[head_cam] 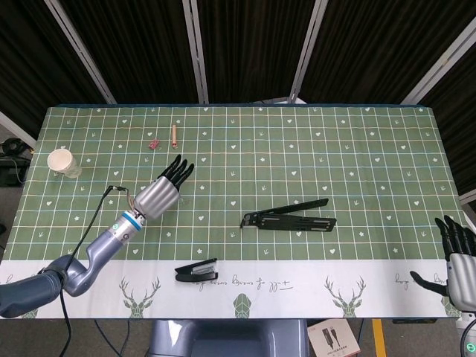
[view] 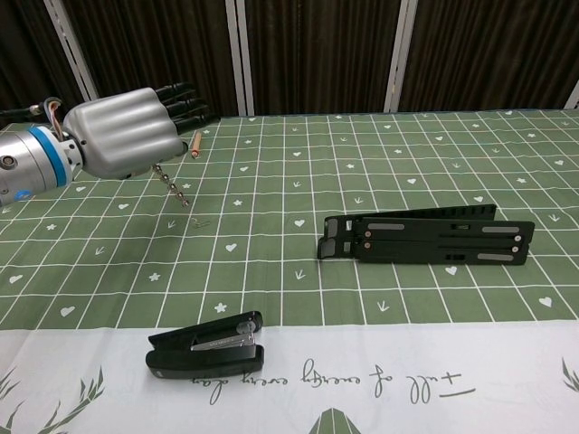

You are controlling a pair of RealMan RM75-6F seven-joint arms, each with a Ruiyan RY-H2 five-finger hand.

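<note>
My left hand (head_cam: 165, 190) hovers over the left half of the green checked table (head_cam: 372, 163), back of the hand up and dark fingers stretched forward. In the chest view a thin metal chain (view: 174, 186) dangles from under the left hand (view: 122, 134), held on its underside; the exact hold is hidden. The chain's lower end hangs just above the cloth near a tiny wire piece (view: 201, 221). My right hand (head_cam: 459, 259) sits off the table's near right corner with fingers spread and nothing in it.
A black stapler (head_cam: 197, 270) lies on the white front strip, also in the chest view (view: 206, 344). A black folded stand (head_cam: 288, 219) lies mid-table. A paper cup (head_cam: 64, 163) stands far left; a wooden stick (head_cam: 174, 134) and pink clip (head_cam: 154, 143) lie behind the left hand.
</note>
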